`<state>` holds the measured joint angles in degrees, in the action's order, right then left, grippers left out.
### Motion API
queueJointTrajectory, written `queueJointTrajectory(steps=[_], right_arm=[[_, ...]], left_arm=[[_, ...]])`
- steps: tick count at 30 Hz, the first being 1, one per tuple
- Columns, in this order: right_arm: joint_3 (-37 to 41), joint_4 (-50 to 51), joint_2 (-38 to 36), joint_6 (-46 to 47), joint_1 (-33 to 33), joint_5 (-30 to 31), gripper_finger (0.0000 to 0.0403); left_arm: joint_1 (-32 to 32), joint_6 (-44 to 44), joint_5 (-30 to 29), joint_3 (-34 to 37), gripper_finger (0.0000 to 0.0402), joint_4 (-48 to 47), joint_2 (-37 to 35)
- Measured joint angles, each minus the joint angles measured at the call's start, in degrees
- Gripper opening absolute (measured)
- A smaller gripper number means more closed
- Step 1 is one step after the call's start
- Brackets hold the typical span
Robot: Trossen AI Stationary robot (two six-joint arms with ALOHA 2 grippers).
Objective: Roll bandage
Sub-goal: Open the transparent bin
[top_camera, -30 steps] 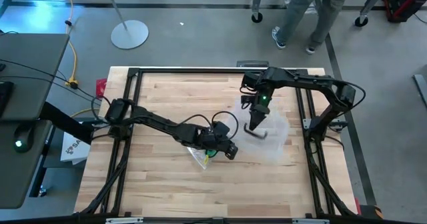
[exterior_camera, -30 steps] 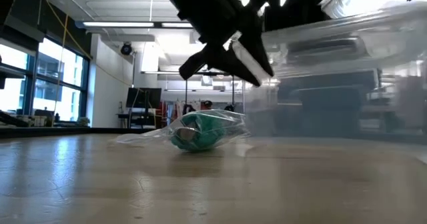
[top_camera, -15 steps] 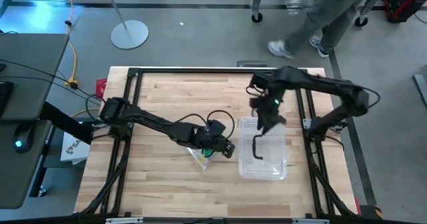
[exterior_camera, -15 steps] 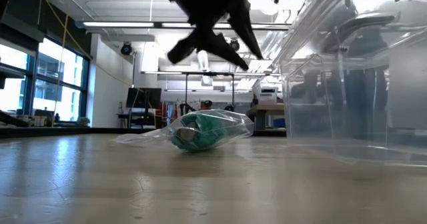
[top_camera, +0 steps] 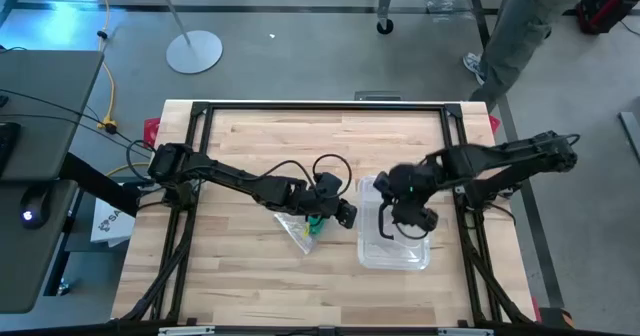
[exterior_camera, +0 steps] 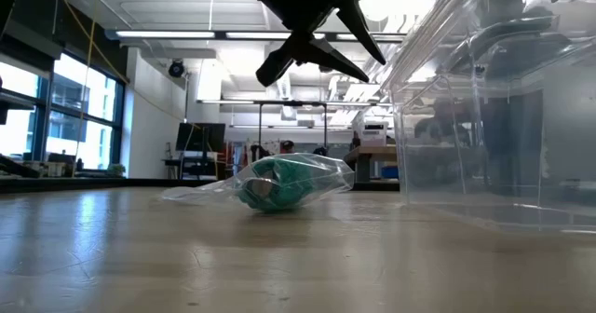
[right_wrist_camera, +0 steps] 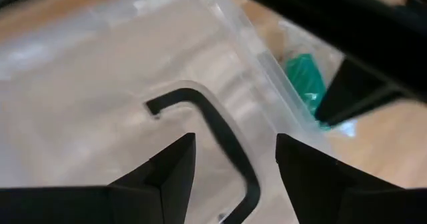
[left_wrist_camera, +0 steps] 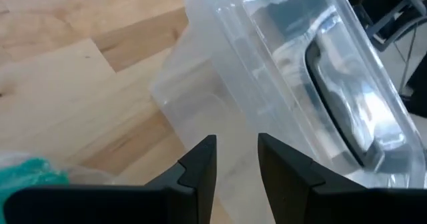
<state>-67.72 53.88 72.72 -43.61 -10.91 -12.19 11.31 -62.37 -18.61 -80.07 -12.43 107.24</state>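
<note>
The bandage (exterior_camera: 277,184), a green roll inside a clear bag (exterior_camera: 223,190), lies on the tabletop (top_camera: 240,276); the left hand (top_camera: 345,215) hovers above it, fingers slightly parted, empty; the right hand (right_wrist_camera: 233,159), open and empty, hangs over the plastic box (top_camera: 395,256); best pin the bag first, then draw the roll out slowly.

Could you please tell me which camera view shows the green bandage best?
The low view: the bandage lies side-on as a roll inside its clear bag. The high view shows a green speck, both wrist views only a green patch.
</note>
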Motion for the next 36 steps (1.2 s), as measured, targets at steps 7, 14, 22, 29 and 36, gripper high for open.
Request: queueJointTrajectory(steps=[7,14,22,29,36], right_arm=[[6.9,-7.0,0.4,-8.3,-4.0,10.8,0.0199],[13.7,-18.7,0.2,-9.4,-5.3,16.8,0.0199],[18.9,-30.0,0.0,-8.4,-5.5,22.2,0.0199],[16.2,-31.4,0.5,0.1,-7.5,31.6,0.02],[14.0,-30.4,0.5,5.8,-13.1,45.3,0.0199]], left_arm=[[-1.7,1.9,0.0,0.0,0.0103,-0.1,0.0],[-2.0,2.4,0.1,2.1,0.0103,0.3,0.1],[-2.0,1.1,2.1,2.3,0.0103,2.3,2.8],[-2.0,-0.9,3.8,2.3,0.0103,-3.1,2.6],[-1.7,-1.1,6.1,2.3,0.0103,-8.1,2.4]])
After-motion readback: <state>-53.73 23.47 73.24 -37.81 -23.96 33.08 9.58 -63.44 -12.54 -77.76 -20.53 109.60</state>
